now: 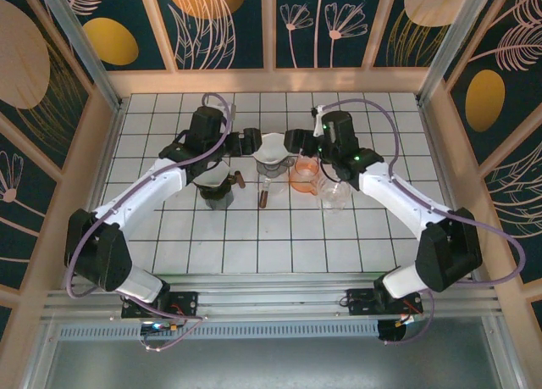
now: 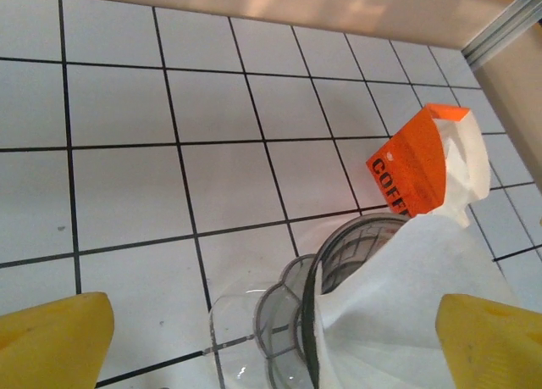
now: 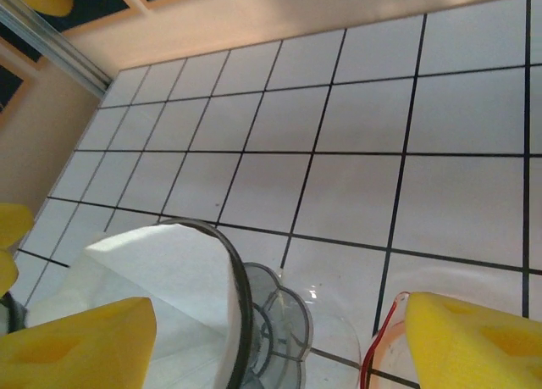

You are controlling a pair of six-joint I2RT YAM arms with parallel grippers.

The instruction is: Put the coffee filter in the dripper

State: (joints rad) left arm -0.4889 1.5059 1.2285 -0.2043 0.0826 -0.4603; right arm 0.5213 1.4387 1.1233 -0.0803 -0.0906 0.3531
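Your white paper coffee filter [image 2: 389, 296] already sits in the clear, ribbed-rim glass dripper [image 2: 284, 308], its cone standing up above the dark rim band. The dripper stands on the white tiled desk [image 1: 254, 236] toward the far middle, between your two arms. Your left claw [image 2: 275, 325] has its yellow pads wide apart, one on each side of the dripper, and from its wrist camera the right-hand pad sits just beside the filter paper. Your right claw [image 3: 281, 321] is also spread, with the filter just beside its left pad and a gap at the other. Beyond the dripper you can see an orange and white paper packet [image 2: 412, 173] printed "COFF". On the desk nearer you stand a dark carafe [image 1: 216, 190] on the left, an orange measuring cup [image 1: 303, 179], and a clear glass [image 1: 334, 194] on the right.
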